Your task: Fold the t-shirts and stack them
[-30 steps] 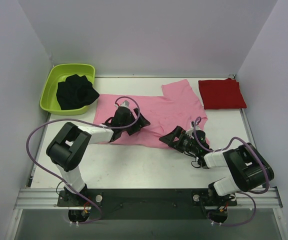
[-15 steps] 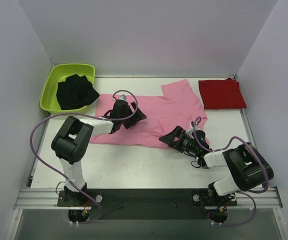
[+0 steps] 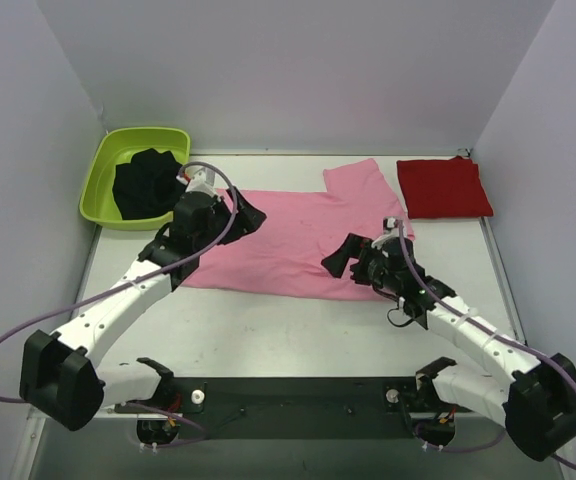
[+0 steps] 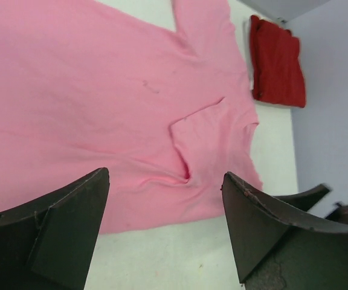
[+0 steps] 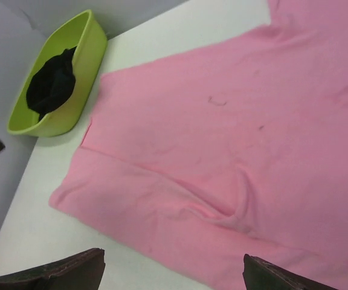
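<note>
The light pink t-shirt lies spread on the table's middle, with a folded band along its near edge and a crease near the right. The deep red t-shirt lies folded at the back right. My left gripper hovers open and empty above the pink shirt's back left part. My right gripper hovers open and empty above its near right part. The left wrist view shows open fingers over the pink shirt, with the red shirt beyond. The right wrist view shows the pink shirt between open fingertips.
A lime green tub holding a black cloth stands at the back left; it also shows in the right wrist view. Grey walls close in the table on three sides.
Both arms have risen off the pink shirt and stretched out. The left gripper moved back and left; the right gripper shifted slightly back. The shirt lies flatter.
</note>
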Motion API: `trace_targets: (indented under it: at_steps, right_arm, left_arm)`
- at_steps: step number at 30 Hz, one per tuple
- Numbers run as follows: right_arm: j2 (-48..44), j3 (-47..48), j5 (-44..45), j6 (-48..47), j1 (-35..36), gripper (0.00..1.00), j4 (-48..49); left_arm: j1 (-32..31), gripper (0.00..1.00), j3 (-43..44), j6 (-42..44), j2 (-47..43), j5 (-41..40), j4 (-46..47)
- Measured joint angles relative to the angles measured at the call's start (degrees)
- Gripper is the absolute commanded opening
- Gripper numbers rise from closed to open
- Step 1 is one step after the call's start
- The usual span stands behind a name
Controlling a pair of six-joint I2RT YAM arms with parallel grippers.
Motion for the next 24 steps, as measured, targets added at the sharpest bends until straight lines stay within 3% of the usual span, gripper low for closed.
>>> trace_targets:
  at_steps: [5, 9, 17, 24]
  right_arm:
    - [0.9, 13.5, 10.1, -6.3, -0.9, 1.00, -17.5]
    - [4.8, 16.1, 14.9, -7.6, -4.7, 1.00, -25.2]
    - [15.5, 16.9, 17.2, -7.4, -7.6, 1.00, -29.5]
    - [18.5, 17.2, 17.4, -7.2, -7.9, 1.00, -29.6]
  left_arm:
    - [0.0, 0.85, -3.3, 3.5, -2.1, -3.8, -9.3]
    - [0.0, 0.85, -4.6, 5.7, 0.2, -6.8, -14.1]
    - [0.0, 0.85, -5.3, 6.2, 5.8, -8.0, -14.4]
    - [0.0, 0.85, -5.2, 6.2, 12.7, -9.3, -15.0]
